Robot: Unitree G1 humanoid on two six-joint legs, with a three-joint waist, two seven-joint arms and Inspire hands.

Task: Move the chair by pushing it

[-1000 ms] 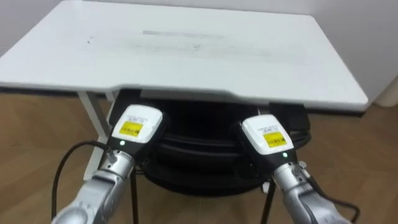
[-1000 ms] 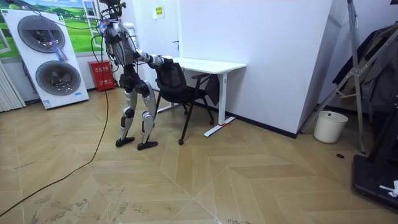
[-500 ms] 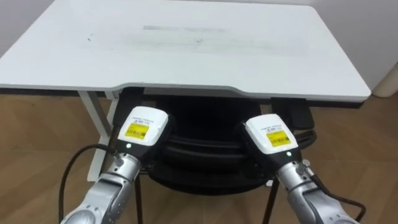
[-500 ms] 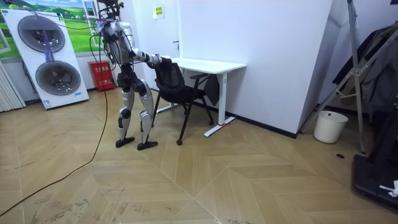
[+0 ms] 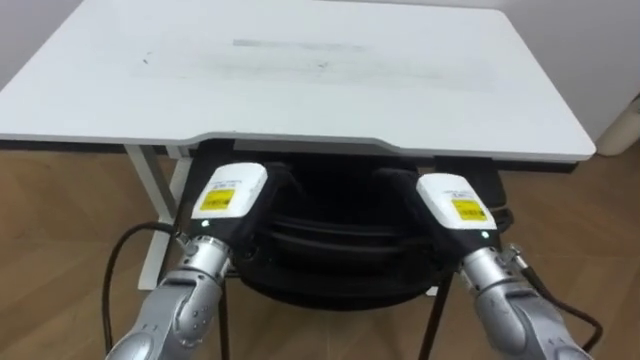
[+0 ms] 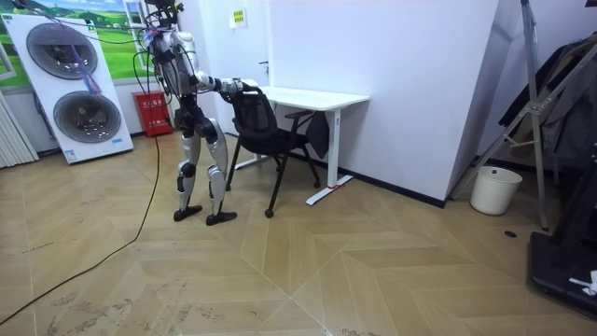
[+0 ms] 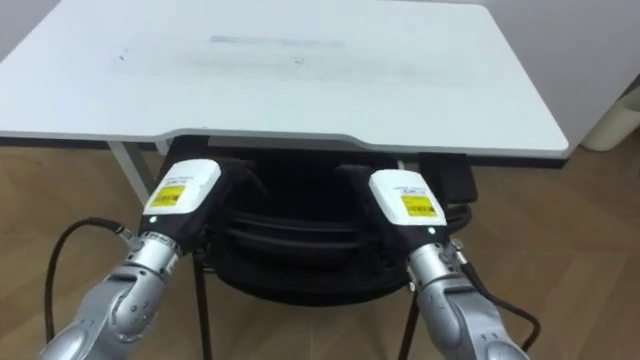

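Item: chair (image 5: 330, 250), black, thin dark legs, standing directly ahead of the fingers, its seat partly beneath the near edge of the desk (image 5: 300, 80). Left hand (image 5: 228, 195) and right hand (image 5: 455, 205) are set on the top of the backrest, apart from one another, one toward each end. This placement is judged to serve a straight push, with the load shared so the chair does not slew to one side. State of the fingers: cannot be told, as they are dark and merge with the black backrest, so flat pressing and curling over the rim cannot be separated. Desk: white, bare top, curved cut-out in the near edge just beyond the fingers, white legs below. The backrest stands a little short of that edge, but the push is judged finished. Floor (image 6: 280, 271): pale wood laid in a chevron pattern, looking smooth, likely to let the legs slide, though a leg could catch at a joint. In the room view the robot stands upright behind the chair, arms out forward, and the desk sits against a white wall (image 6: 410, 84). Also present are a stacked pair of round-doored washing machines (image 6: 75, 89) at the room view's left, a small red object (image 6: 156, 114) beside them, and a white bin (image 6: 492, 189) at the room view's right.
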